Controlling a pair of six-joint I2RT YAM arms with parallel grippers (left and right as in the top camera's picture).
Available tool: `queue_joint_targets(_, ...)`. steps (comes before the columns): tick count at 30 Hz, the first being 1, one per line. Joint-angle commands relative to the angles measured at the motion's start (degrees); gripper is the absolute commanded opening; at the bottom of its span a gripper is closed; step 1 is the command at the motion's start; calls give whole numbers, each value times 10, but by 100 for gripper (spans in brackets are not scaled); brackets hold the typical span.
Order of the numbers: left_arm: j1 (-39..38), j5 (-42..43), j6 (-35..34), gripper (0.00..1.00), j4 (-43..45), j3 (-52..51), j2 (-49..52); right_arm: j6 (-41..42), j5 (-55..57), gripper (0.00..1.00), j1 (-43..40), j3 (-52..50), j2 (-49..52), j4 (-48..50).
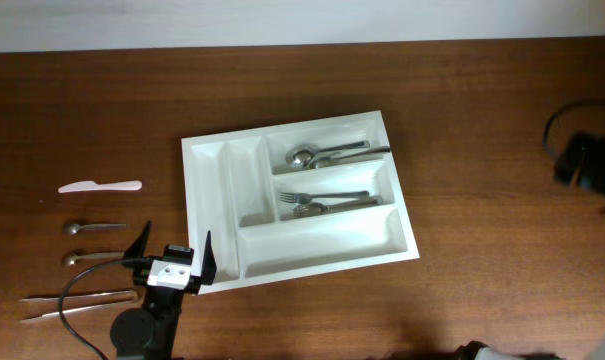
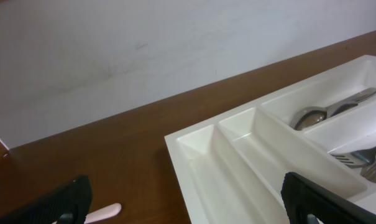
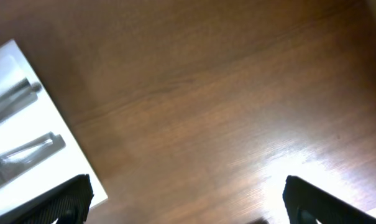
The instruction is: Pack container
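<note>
Clearly, the white tray (image 1: 327,243) lay near the middle of the brown table (image 1: 482,90), a little turned. Spoons (image 1: 322,155) were in one of its wide compartments and forks (image 1: 327,200) in the next one. The left gripper (image 1: 177,235) stood just beside the tray's near left corner, its jaws wide apart and holding nothing. The right gripper (image 3: 188,205) was over bare wood to the right of the tray, its jaws also spread. A white knife (image 1: 100,186) and two small spoons (image 1: 90,228) lay left of the tray.
</note>
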Motion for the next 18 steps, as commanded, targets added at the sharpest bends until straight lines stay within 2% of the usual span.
queue_joint_targets(1, 3, -6, -1, 99, 0, -4, -4, -101, -24, 99, -9, -108, -78, 34)
queue_joint_targets(4, 3, -6, -1, 99, 1, -4, -4, -145, -24, 99, -8, -188, -128, 52)
queue_joint_targets(7, 3, -6, -1, 99, 0, -4, -4, -155, -28, 99, -8, -253, -157, 73)
queue_joint_targets(9, 3, -6, -1, 99, 0, -4, -4, -155, -68, 99, -8, -291, -172, 94)
queue_joint_targets(13, 3, -6, -1, 99, 1, -4, -4, -154, -112, 99, -8, -337, -182, 190)
queue_joint_targets(18, 3, -6, -1, 99, 0, -4, -4, -153, -111, 99, -8, -354, -158, 314)
